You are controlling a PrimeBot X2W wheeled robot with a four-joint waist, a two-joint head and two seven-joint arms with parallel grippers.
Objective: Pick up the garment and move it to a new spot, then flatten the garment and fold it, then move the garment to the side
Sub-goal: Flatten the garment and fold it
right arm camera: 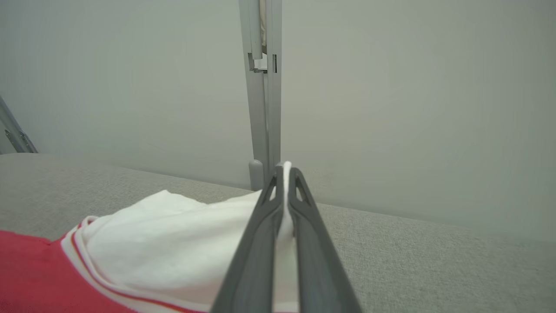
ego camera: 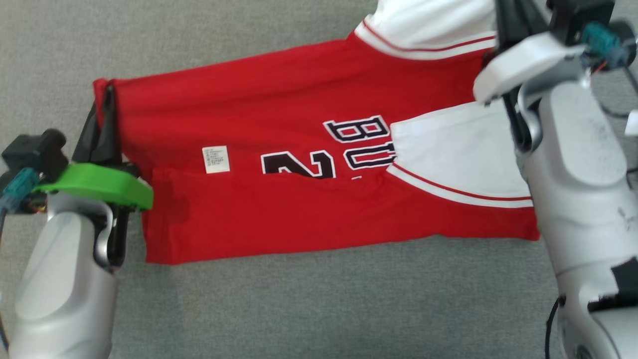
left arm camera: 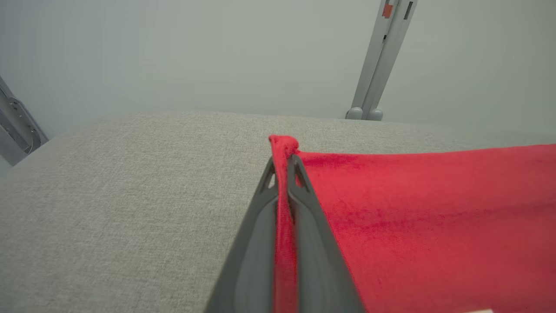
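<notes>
The garment (ego camera: pixel 299 199) is a red jersey with white sleeves, black lettering and a white label, spread sideways across the grey fabric surface (ego camera: pixel 319 299). My left gripper (ego camera: pixel 103 102) is shut on its red hem corner at the left end; in the left wrist view the fingers (left arm camera: pixel 304 204) pinch a ridge of red cloth (left arm camera: pixel 434 217). At the upper right, my right gripper (ego camera: pixel 503 30) is shut on the white sleeve; in the right wrist view the dark fingers (right arm camera: pixel 304 208) clamp white cloth (right arm camera: pixel 173 243), lifted a little off the surface.
Grey upholstery (left arm camera: pixel 130 195) extends on all sides of the jersey. Behind it stands a pale wall with a vertical metal post (right arm camera: pixel 260 87) and another post (left arm camera: pixel 378 56). A metal bracket (left arm camera: pixel 17 126) shows at the far left edge.
</notes>
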